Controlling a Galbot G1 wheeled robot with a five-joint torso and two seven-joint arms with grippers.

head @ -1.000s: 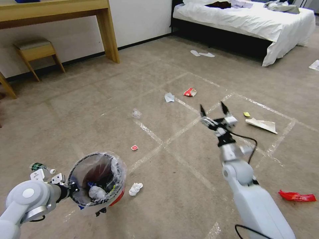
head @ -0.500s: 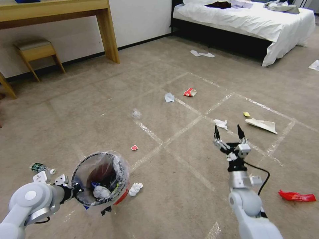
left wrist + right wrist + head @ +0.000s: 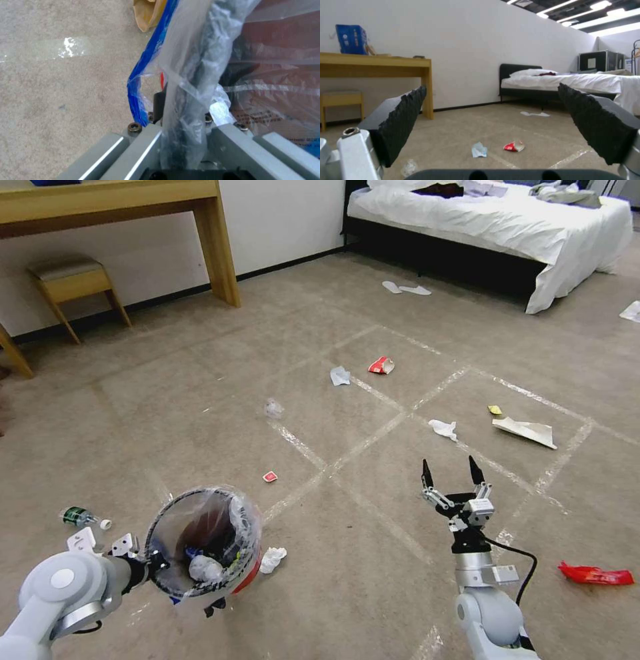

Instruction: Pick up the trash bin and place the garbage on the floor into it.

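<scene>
The trash bin [image 3: 203, 537], dark inside with a red lower body and a crinkly clear bag, hangs just above the floor [image 3: 373, 553] at the lower left. My left gripper [image 3: 141, 565] is shut on its rim. In the left wrist view the rim and bag [image 3: 186, 100] sit clamped in the left gripper [image 3: 182, 120]. My right gripper [image 3: 450, 472] is open and empty, held above the carpet right of centre, fingers pointing away. Garbage lies scattered: a white tissue [image 3: 272, 559] beside the bin, another tissue [image 3: 443, 429] beyond the right gripper, a red-and-white cup [image 3: 381, 365], a small bottle [image 3: 81, 517].
More litter: a red scrap [image 3: 269, 477], clear plastic [image 3: 273, 409], a bluish tissue [image 3: 339, 375], a flat paper bag [image 3: 525, 431], a red wrapper [image 3: 595, 575]. A wooden table [image 3: 213, 240] and stool [image 3: 70, 280] stand far left, a bed [image 3: 493, 220] far right.
My right arm has drawn back toward me and lowered, gripper still open, uncovering the white tissue beyond it. The bin in my left gripper has shifted only slightly.
</scene>
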